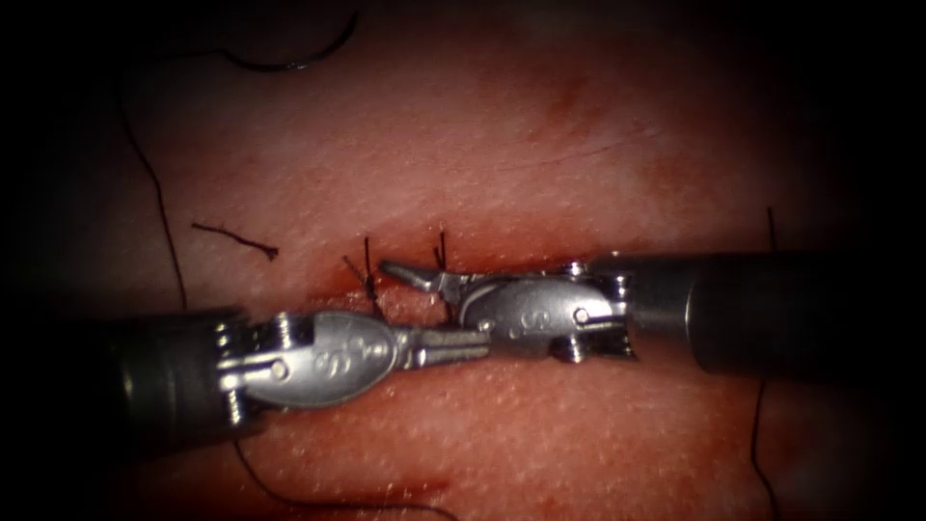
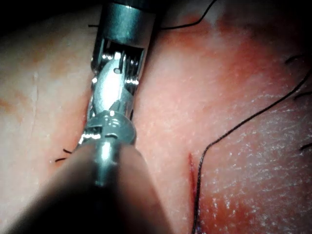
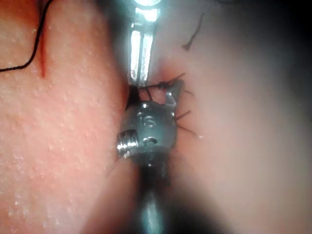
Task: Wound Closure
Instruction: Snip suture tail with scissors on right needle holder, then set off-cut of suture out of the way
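The curved needle [image 1: 289, 60] lies loose on the tissue [image 1: 579, 145] at the far upper left, held by neither tool and not in the tissue. Its thread [image 1: 159, 207] runs down the left side. The cut [image 1: 333, 282] runs across the middle, with short stitch ends [image 1: 367, 256] standing up from it. My left tool [image 1: 449, 347] reaches in along the cut with jaws shut; their tips sit under the right tool's wrist, so I cannot tell whether they hold anything. My right tool [image 1: 410, 277] stands open at the stitch ends [image 3: 183, 114], touching my left tool [image 3: 140, 53].
A short cut piece of thread [image 1: 236, 234] lies left of the stitches. More thread loops along the bottom [image 1: 318, 502] and down the right side [image 1: 762, 425]. In the left wrist view, thread [image 2: 234, 131] crosses the tissue beside a red streak [image 2: 190, 170].
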Tool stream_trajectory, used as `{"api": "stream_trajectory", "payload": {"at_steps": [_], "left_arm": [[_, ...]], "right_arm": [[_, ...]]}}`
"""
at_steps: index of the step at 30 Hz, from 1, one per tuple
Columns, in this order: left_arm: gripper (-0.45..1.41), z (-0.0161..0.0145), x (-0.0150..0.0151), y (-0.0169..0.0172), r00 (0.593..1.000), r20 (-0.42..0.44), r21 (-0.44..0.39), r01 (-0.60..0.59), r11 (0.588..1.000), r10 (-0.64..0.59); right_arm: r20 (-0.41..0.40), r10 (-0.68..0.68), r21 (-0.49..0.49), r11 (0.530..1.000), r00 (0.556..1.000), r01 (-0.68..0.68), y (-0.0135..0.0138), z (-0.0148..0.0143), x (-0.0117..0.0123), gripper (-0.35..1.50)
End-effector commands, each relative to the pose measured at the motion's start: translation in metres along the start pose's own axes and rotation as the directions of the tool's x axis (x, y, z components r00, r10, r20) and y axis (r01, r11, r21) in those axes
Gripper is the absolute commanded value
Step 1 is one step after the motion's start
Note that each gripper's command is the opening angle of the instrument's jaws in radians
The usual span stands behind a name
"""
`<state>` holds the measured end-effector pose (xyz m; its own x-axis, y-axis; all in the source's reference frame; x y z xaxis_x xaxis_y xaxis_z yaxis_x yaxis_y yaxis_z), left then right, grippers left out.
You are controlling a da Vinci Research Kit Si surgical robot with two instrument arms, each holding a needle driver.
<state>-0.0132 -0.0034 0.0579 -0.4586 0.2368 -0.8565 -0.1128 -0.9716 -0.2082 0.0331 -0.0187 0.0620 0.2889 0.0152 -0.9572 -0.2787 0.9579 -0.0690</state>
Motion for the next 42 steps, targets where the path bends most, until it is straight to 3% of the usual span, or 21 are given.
{"api": "stream_trajectory", "payload": {"at_steps": [1, 2, 4, 6, 8, 16, 17, 19, 20, 23, 28, 34, 38, 42], "left_arm": [[-0.45, 0.0007, -0.0001, -0.0002, 1.0, -0.001, 0.0, -0.001, 1.0, 0.001], [-0.45, 0.0007, -0.0001, -0.0002, 1.0, -0.001, 0.0, -0.001, 1.0, 0.001], [-0.45, 0.0007, -0.0001, -0.0001, 1.0, 0.001, -0.001, -0.002, 1.0, 0.002], [-0.45, 0.0007, -0.0001, 0.0, 1.0, 0.001, -0.001, -0.002, 1.0, 0.002], [-0.45, 0.0007, 0.0, 0.0, 1.0, 0.003, -0.003, -0.002, 1.0, 0.002], [-0.45, 0.0005, 0.0002, 0.0006, 1.0, 0.008, -0.015, -0.006, 1.0, 0.006], [-0.45, 0.0004, 0.0004, 0.0011, 1.0, 0.003, -0.019, -0.008, 1.0, 0.008], [-0.45, 0.0003, 0.0005, 0.0015, 1.0, -0.001, -0.023, -0.011, 1.0, 0.011], [-0.45, 0.0002, 0.0005, 0.0019, 1.0, -0.003, -0.025, -0.013, 1.0, 0.013], [-0.45, -0.0003, 0.0008, 0.0026, 1.0, -0.006, -0.028, -0.018, 0.999, 0.018], [-0.45, -0.0022, 0.0009, 0.0034, 0.999, -0.013, -0.039, -0.03, 0.999, 0.03], [-0.45, -0.0017, 0.0003, 0.0033, 0.999, -0.023, -0.005, -0.039, 0.999, 0.038], [-0.45, -0.0035, -0.0009, 0.0029, 0.999, 0.004, 0.014, -0.042, 0.999, 0.042], [-0.45, -0.0065, -0.0014, 0.0016, 0.999, 0.016, 0.077, -0.046, 0.996, 0.045]], "right_arm": [[-0.001, -0.001, 0.0, 1.0, 1.0, 0.001, -0.0001, 0.0009, 0.0, 1.33], [-0.001, -0.001, 0.0, 1.0, 1.0, 0.001, -0.0001, 0.001, 0.0, 1.33], [-0.004, -0.001, 0.001, 1.0, 1.0, 0.001, 0.0001, 0.0013, -0.0002, 1.16], [-0.015, -0.001, 0.026, 1.0, 1.0, 0.002, 0.0003, 0.0015, -0.0005, 0.69], [-0.023, 0.003, 0.055, 0.998, 1.0, -0.001, 0.0003, 0.0016, -0.0007, -0.33], [0.01, 0.007, 0.053, 0.999, 1.0, -0.007, 0.0005, 0.0012, -0.0007, -0.35], [0.005, 0.01, 0.029, 1.0, 1.0, -0.011, 0.0008, 0.0005, -0.0005, -0.16], [-0.002, 0.016, 0.0, 1.0, 1.0, -0.016, 0.0012, -0.0003, -0.0002, 0.62], [-0.005, 0.021, -0.004, 1.0, 1.0, -0.021, 0.0015, -0.001, 0.0001, 0.91], [0.016, 0.035, -0.021, 0.999, 0.999, -0.034, 0.0027, -0.0034, 0.0009, 1.23], [0.017, 0.019, -0.059, 0.998, 1.0, -0.018, 0.0055, -0.0086, 0.0021, 1.31], [0.029, 0.026, -0.129, 0.991, 0.999, -0.022, 0.0089, -0.0144, 0.0023, 1.38], [0.058, 0.017, -0.153, 0.988, 0.998, -0.008, 0.0093, -0.0169, 0.0009, 1.38], [0.077, 0.011, -0.17, 0.985, 0.997, 0.002, 0.0088, -0.0174, -0.0003, 1.4]]}}
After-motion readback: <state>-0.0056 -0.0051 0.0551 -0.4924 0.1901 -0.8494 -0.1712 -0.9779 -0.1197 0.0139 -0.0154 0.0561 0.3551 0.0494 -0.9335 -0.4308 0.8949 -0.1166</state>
